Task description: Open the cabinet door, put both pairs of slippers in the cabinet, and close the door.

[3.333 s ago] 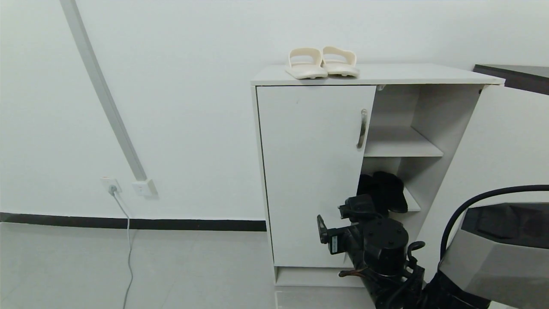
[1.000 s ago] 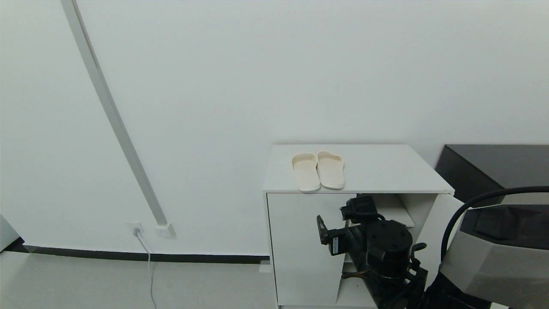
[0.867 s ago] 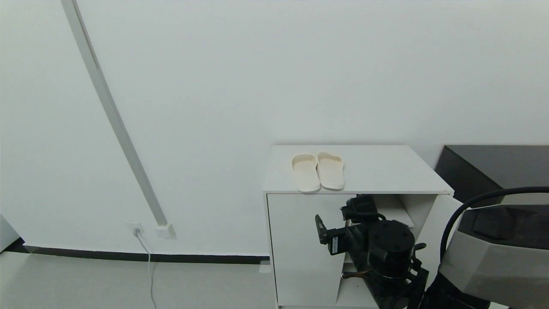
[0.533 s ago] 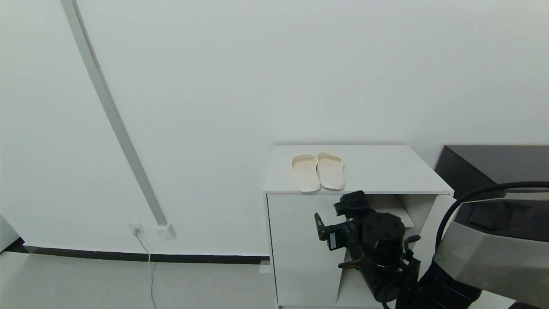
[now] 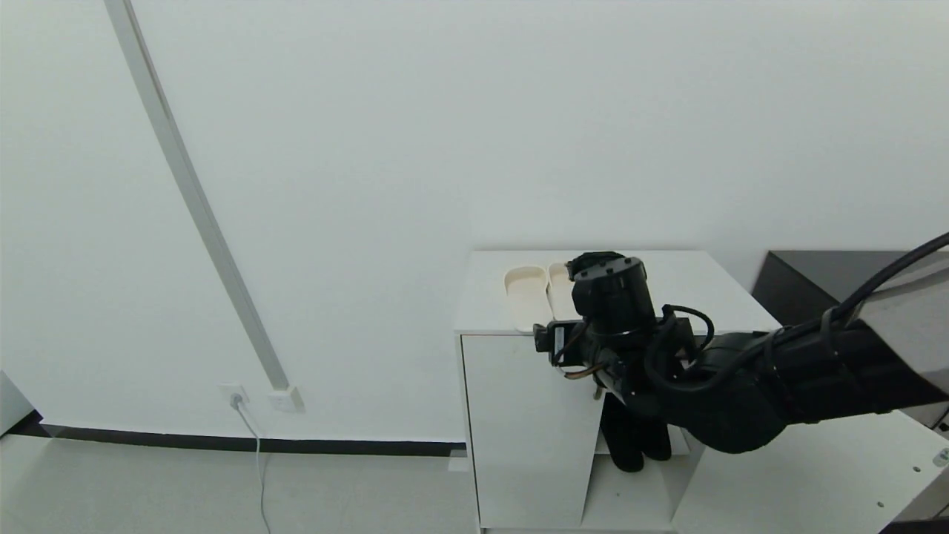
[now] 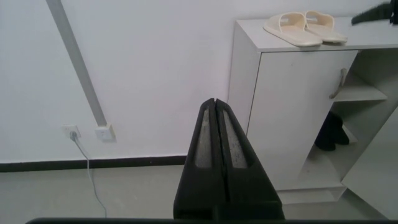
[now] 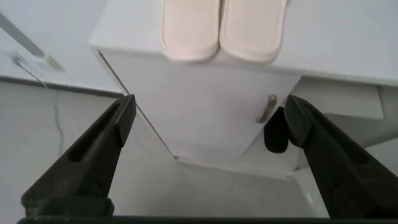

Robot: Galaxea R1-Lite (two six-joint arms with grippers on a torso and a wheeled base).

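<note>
Right pincer (image 7: 210, 106) is spread wide with nothing in it. It hangs just off the front edge of the cabinet (image 5: 689, 289) top, close to the cream slippers (image 7: 221, 25). In the head view that arm's wrist covers part of the right-hand cream slipper.

The cream pair sits side by side on top of the cabinet, toward the left, ends at the front edge. The black slippers (image 5: 630, 445) are already inside, in the open right half, below the upper shelf. Right door (image 5: 815, 475) is swung wide open. Left door (image 5: 519, 423) is shut, and its handle (image 6: 340, 83) is at the inner edge.

Left pincer (image 6: 216, 106) has its fingers pressed flat together, holding nothing. It's well off to the left of the cabinet, facing the wall. There's a wall socket (image 6: 73, 132) down there with a cable plugged in.
</note>
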